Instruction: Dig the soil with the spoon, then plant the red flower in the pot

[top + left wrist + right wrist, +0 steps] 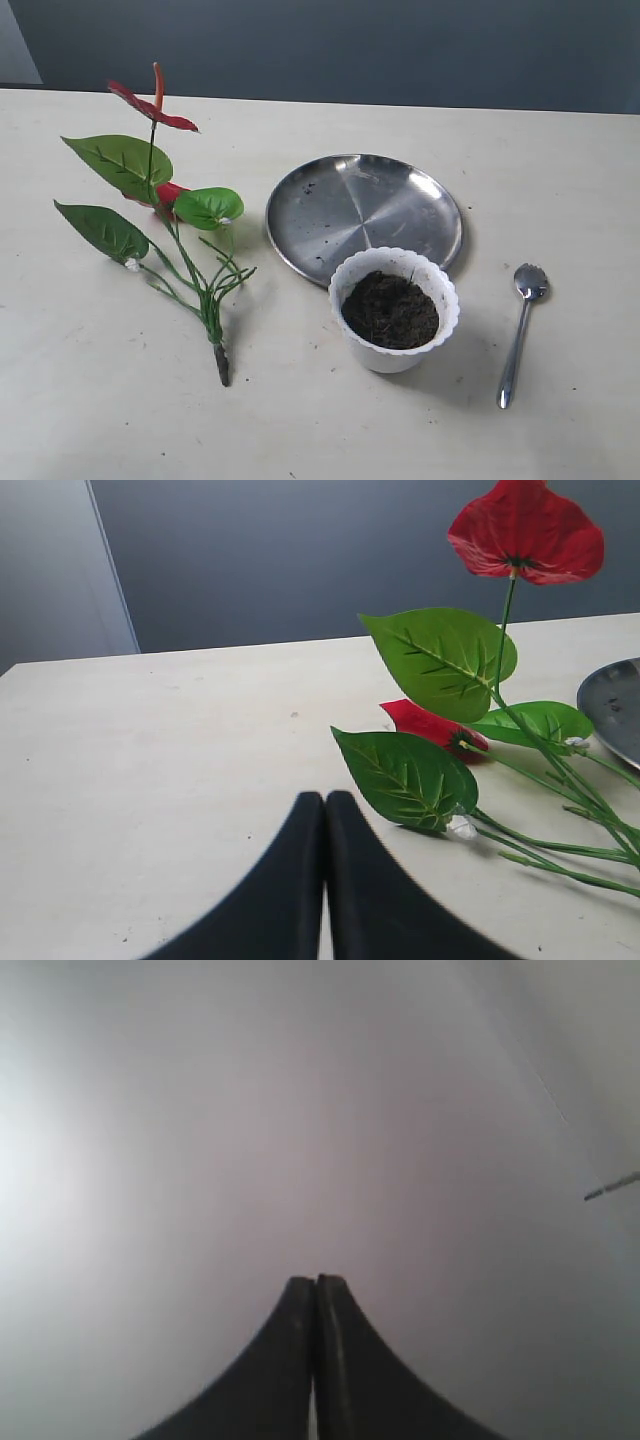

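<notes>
The white scalloped pot (395,355) stands on the table, filled with dark brown soil (390,310). The silver spoon (520,330) lies to its right, bowl away from the front edge. The red flower (160,215) lies flat on the left, its dark stub pointing to the front. In the left wrist view my left gripper (324,798) is shut and empty, close beside a green leaf (410,778) of the red flower (525,530). My right gripper (316,1281) is shut and empty, facing a blank grey surface. Neither gripper shows in the exterior view.
A round shiny steel plate (350,200) lies just behind the pot, touching or nearly touching it. The table's far edge meets a dark grey wall (350,40). A thin dark line (610,1188) shows at the edge of the right wrist view.
</notes>
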You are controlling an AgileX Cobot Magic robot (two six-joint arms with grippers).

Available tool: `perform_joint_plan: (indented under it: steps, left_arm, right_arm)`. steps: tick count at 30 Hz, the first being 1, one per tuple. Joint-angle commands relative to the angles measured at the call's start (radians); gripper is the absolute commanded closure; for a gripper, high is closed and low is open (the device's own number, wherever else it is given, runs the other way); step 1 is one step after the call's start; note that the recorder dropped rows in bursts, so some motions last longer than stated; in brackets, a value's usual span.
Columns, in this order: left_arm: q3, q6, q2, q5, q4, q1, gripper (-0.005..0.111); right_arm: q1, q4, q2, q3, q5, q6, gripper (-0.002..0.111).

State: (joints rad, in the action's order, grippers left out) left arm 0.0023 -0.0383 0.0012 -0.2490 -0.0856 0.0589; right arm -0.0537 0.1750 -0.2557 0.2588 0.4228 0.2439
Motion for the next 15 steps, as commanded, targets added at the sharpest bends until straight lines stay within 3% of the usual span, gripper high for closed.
perform_joint_plan:
  steps: [1, 6, 8, 11, 15]
  left_arm:
    - [-0.002, -0.002, -0.001, 0.009, 0.002, -0.007, 0.106]
    - [-0.002, -0.002, -0.001, 0.009, 0.002, -0.007, 0.106]
    - [-0.002, -0.002, -0.001, 0.009, 0.002, -0.007, 0.106]
    - [-0.002, -0.005, -0.001, 0.009, 0.002, -0.007, 0.106]
    - [-0.002, -0.003, -0.001, 0.009, 0.002, -0.007, 0.106]
  right_arm:
    - [-0.003, -0.294, -0.301, 0.315, -0.358, -0.121, 0.109]
    - [-0.003, -0.319, -0.854, 0.793, -1.294, -0.091, 0.109]
    - [-0.003, -0.243, -1.028, 0.837, -1.46, -0.095, 0.109]
    - [0.019, -0.019, -1.223, 0.778, -1.391, -0.2, 0.109]
    - [0.131, 0.026, -1.399, 0.731, -1.256, -0.21, 0.109]
